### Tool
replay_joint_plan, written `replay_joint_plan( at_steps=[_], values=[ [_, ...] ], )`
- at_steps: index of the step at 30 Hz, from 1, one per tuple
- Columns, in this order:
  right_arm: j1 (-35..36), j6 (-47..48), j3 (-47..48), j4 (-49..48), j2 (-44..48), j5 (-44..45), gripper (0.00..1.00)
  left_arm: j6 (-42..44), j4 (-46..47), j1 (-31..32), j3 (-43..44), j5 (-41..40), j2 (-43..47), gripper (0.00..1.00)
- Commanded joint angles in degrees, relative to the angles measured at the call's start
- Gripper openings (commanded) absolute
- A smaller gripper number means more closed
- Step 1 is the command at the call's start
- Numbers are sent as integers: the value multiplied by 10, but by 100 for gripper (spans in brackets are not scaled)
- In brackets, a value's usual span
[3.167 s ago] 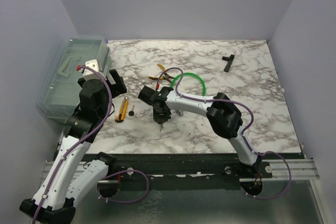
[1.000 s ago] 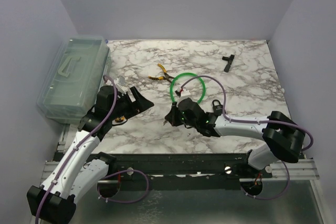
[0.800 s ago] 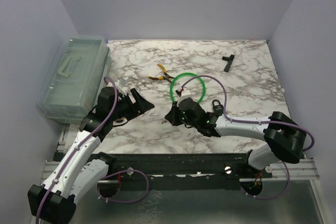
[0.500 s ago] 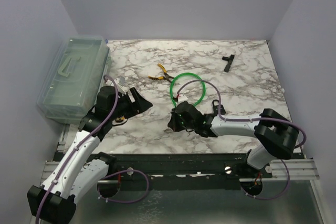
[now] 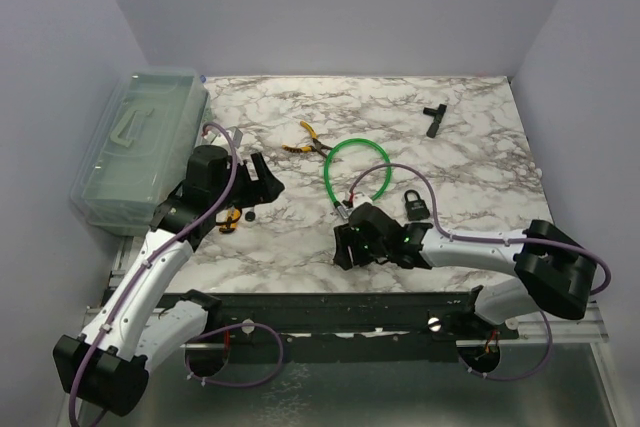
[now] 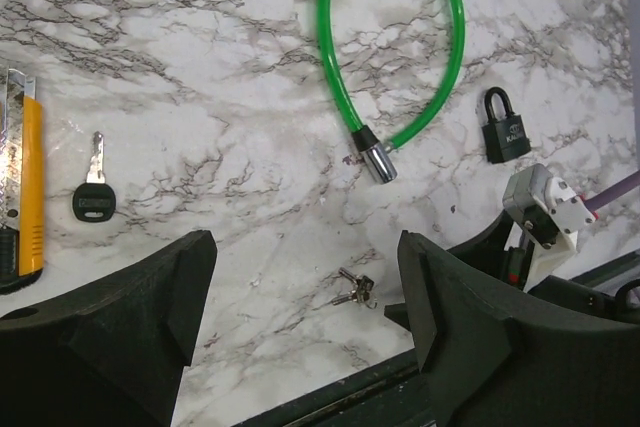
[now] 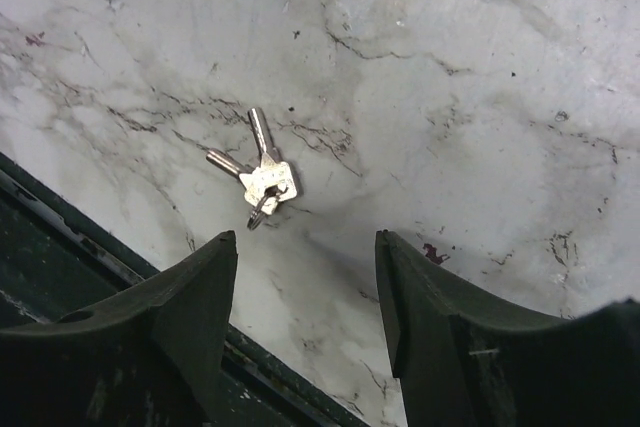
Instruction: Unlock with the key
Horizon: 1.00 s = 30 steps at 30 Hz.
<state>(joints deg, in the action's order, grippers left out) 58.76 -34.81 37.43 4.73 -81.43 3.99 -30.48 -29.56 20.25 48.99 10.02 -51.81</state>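
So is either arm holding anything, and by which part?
Nothing is held. The right tool is open, the small keys lying loose on the table before it; the left tool is open and empty.

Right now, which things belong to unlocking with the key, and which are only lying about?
For the job: small silvery metal keys on a ring; small black padlock.
Lying about: green cable loop; black-headed key; yellow utility knife; yellow-handled pliers.
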Motion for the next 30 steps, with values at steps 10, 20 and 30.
replay_joint_plan(
  at_steps=[10, 20, 30],
  values=[
    [2, 75, 118, 110, -88, -9, 62, 36, -15, -4, 4, -39, 8, 81],
    [14, 88, 171, 147, -153, -25, 54, 40, -19, -6, 5, -51, 14, 81],
    [24, 82, 189, 168, -170, -36, 49, 42, -21, -11, 6, -52, 14, 81]
  ],
)
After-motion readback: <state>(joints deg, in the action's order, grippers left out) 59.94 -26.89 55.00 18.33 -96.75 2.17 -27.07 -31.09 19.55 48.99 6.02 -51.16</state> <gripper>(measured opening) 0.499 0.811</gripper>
